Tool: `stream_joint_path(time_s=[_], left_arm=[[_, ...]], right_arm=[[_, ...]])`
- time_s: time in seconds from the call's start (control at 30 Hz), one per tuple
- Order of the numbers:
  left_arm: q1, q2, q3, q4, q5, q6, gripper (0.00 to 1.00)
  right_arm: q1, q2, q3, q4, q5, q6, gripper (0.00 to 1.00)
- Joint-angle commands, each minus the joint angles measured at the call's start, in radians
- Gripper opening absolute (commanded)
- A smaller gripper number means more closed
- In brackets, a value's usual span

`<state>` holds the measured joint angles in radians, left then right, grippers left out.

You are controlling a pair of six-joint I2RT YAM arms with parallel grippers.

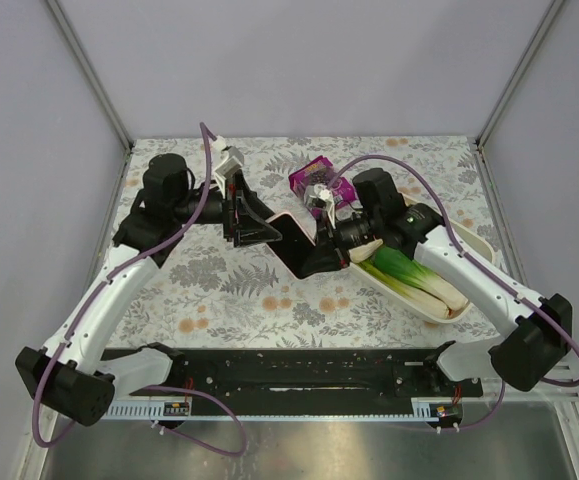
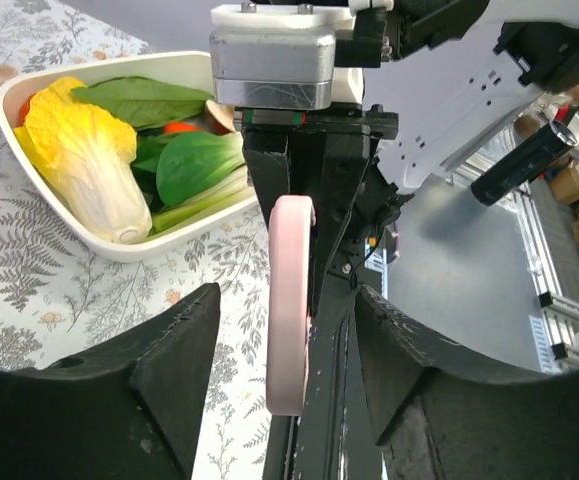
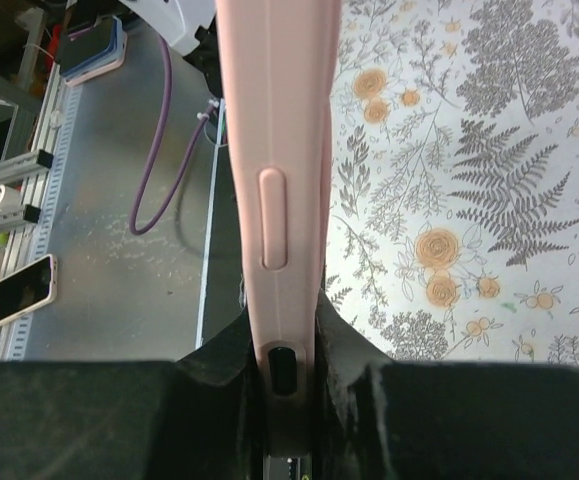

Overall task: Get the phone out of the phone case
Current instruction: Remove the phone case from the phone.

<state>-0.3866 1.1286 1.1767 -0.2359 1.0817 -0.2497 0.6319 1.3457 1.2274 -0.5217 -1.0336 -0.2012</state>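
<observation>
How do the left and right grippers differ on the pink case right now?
The left gripper is open; the right gripper is shut. The left straddles the pink case with gaps on either side; the right clamps it. Both face that case from opposite ends.

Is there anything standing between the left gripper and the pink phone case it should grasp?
Nothing visible does. The phone case stands edge-on between the open fingers of the left gripper, with a gap on each side. The right gripper clamps its far end, behind that gap.
</observation>
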Motion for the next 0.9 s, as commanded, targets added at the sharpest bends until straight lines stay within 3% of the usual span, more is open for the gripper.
stream_joint_path(time_s=[0.0,0.17,0.33,0.47,0.57,0.67,0.73,0.77,0.87], left_arm=[[-0.011,0.022,0.124,-0.199,0.04,0.206,0.64],[-0.049,0.074,0.173,-0.292,0.018,0.282,0.77],[-0.098,0.111,0.198,-0.388,-0.02,0.371,0.71],[-0.116,0.132,0.193,-0.395,-0.025,0.382,0.54],[-0.124,0.143,0.204,-0.396,-0.011,0.374,0.3],[-0.13,0.148,0.21,-0.396,-0.012,0.366,0.0],[-0.129,0.148,0.218,-0.402,-0.02,0.366,0.0],[-0.126,0.145,0.219,-0.401,-0.022,0.366,0.0],[-0.104,0.131,0.222,-0.402,-0.017,0.371,0.0]], right_arm=[[0.009,0.012,0.093,-0.139,0.003,-0.162,0.0],[0.051,0.021,0.118,-0.201,0.043,-0.216,0.0],[0.061,0.023,0.133,-0.221,0.058,-0.234,0.0],[0.065,0.018,0.132,-0.222,0.064,-0.239,0.0],[0.066,0.018,0.124,-0.219,0.07,-0.242,0.0],[0.066,0.015,0.118,-0.212,0.082,-0.236,0.0],[0.066,0.01,0.113,-0.195,0.101,-0.219,0.0],[0.066,0.007,0.112,-0.19,0.118,-0.208,0.05],[0.065,-0.006,0.096,-0.146,0.18,-0.149,0.31]])
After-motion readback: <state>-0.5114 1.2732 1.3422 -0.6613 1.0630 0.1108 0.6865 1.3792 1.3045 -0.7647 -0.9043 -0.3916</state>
